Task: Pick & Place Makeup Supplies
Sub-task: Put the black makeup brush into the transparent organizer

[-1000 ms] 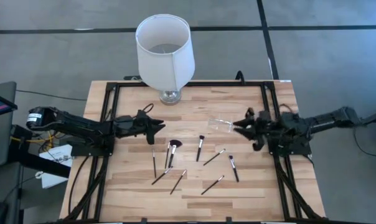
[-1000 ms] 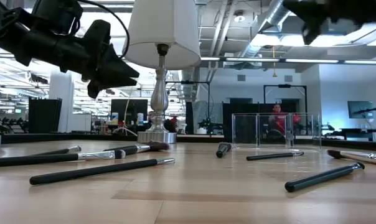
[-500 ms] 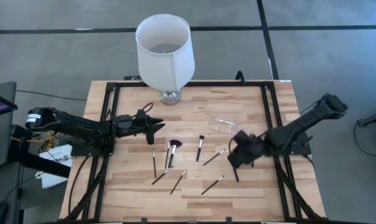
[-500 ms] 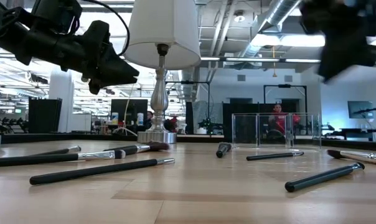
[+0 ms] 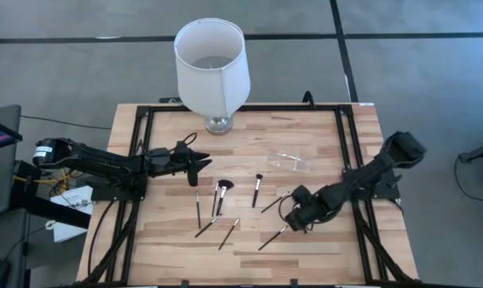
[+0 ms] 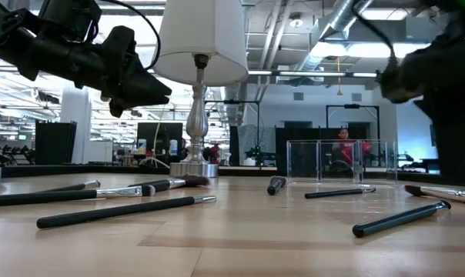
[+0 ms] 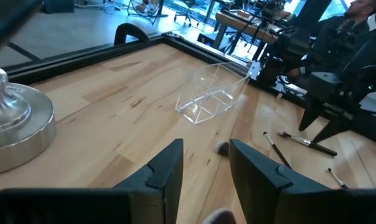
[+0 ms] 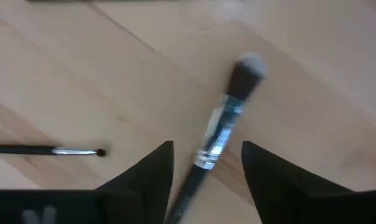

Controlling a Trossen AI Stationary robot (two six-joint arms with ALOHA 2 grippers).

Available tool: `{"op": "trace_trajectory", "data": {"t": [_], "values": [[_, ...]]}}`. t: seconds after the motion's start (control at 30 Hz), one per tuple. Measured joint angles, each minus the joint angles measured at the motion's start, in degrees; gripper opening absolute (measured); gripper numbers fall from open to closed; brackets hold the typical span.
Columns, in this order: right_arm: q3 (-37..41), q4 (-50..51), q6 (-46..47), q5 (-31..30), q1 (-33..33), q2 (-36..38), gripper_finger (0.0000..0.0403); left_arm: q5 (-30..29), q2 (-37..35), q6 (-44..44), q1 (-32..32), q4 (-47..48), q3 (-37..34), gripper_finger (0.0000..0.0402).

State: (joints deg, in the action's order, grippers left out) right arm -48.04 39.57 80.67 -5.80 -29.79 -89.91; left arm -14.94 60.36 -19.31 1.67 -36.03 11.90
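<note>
Several thin makeup brushes lie flat on the wooden table (image 5: pixel 321 128); one has a fluffy head (image 5: pixel 225 185), and others lie around it (image 5: pixel 257 190) (image 5: pixel 229 234). My right gripper (image 5: pixel 293 213) is open and points down, low over a dark-handled brush. In the right wrist view its fingers (image 8: pixel 206 152) stand on either side of that brush's handle just behind the silver ferrule (image 8: pixel 218 138); the dark bristle head (image 8: pixel 245 71) lies beyond them. My left gripper (image 5: pixel 200 166) is open and empty above the table's left half, its fingers (image 7: pixel 205 149) pointing toward the clear holder (image 7: pixel 210 99).
A large white lampshade on a metal base (image 5: pixel 212 64) stands at the far edge. The clear plastic holder (image 5: pixel 290 161) lies just beyond the brushes. A thin brush (image 8: pixel 51 150) lies beside my right gripper. People and desks show in the room behind (image 6: pixel 342 146).
My right gripper has gone from beside the clear holder toward the table's near edge, down over the dark-handled brush, tipping to point down. The brushes have stayed where they were.
</note>
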Motion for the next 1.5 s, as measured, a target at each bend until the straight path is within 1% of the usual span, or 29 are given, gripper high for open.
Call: {"op": "trace_trajectory", "data": {"t": [0.07, 0.2, 0.3, 0.37, 0.43, 0.5, 0.7, 0.77, 0.87, 1.0, 1.07, 1.13, 1.17, 1.3, 1.37, 1.4, 1.43, 1.5], "values": [[0.0, 0.1, -0.1, 1.5, 0.8, -0.7, 0.0207, 0.0, 0.0, 0.0, 0.0, 0.0, 0.0, 0.0127], [0.0, 1.0, 0.8, 1.9, 1.4, -2.5, 0.0235, 0.0, 0.0, 0.0, 0.0, 0.0, 0.0, 0.0127], [0.0, -0.5, 1.0, 3.0, 1.3, -4.2, 0.0238, 0.0, 0.0, 0.0, 0.0, 0.0, 0.0, 0.0127], [-0.2, -0.5, 1.8, 2.7, 1.3, -5.2, 0.0233, 0.0, 0.0, 0.0, 0.0, 0.0, 0.0, 0.0127], [-0.3, 0.0, 1.8, 2.9, 1.3, -6.5, 0.0216, 0.0, 0.0, 0.0, 0.0, 0.0, 0.0, 0.0127], [-0.5, 0.8, 1.8, 2.9, 1.3, -7.3, 0.0186, 0.0, 0.0, 0.0, 0.0, 0.0, 0.0, 0.0127], [-0.2, 0.9, 1.4, 2.4, 2.6, -6.9, 0.0060, 0.0, 0.0, 0.0, 0.0, 0.0, 0.0, 0.0127], [0.0, 0.9, 0.9, 2.0, 3.0, -6.2, 0.0027, 0.0, 0.0, 0.0, 0.0, 0.0, 0.0, 0.0127], [0.0, 1.2, -1.3, 1.2, 3.7, -4.5, 0.0025, 0.0, 0.0, 0.0, 0.0, 0.0, 0.0, 0.0127], [-0.3, 5.1, -1.6, -6.0, 5.0, -0.1, 0.0041, 0.0, 0.0, 0.0, 0.0, 0.0, 0.0, 0.0127], [-1.7, 8.8, -2.0, -11.3, 5.3, 3.2, 0.0042, 0.0, 0.0, 0.0, 0.0, 0.0, 0.0, 0.0127], [-2.5, 13.1, -3.6, -18.1, 5.2, 6.7, 0.0036, 0.0, 0.0, 0.0, 0.2, 0.0, 0.0, 0.0127], [-2.8, 14.1, -4.3, -22.7, 5.4, 8.6, 0.0032, 0.0, 0.0, 0.0, 0.2, 0.0, 0.0, 0.0127], [-1.8, 18.4, -4.7, -48.7, 5.8, 16.2, 0.0029, 0.0, 0.0, 0.0, 0.2, 0.0, 0.0, 0.0127], [0.3, 18.7, -4.7, -60.0, 6.7, 19.1, 0.0036, 0.0, 0.0, 0.0, 0.2, 0.0, 0.0, 0.0127], [1.8, 18.4, -4.7, -64.1, 7.5, 20.3, 0.0040, 0.0, 0.0, 0.0, 0.2, 0.0, 0.0, 0.0127], [3.4, 17.6, -4.4, -67.0, 8.4, 21.1, 0.0042, 0.0, 0.0, 0.0, 0.2, 0.0, 0.0, 0.0127], [7.4, 14.1, -3.2, -69.1, 10.2, 21.5, 0.0042, 0.0, 0.0, 0.0, 0.2, 0.0, 0.0, 0.0127]]}}
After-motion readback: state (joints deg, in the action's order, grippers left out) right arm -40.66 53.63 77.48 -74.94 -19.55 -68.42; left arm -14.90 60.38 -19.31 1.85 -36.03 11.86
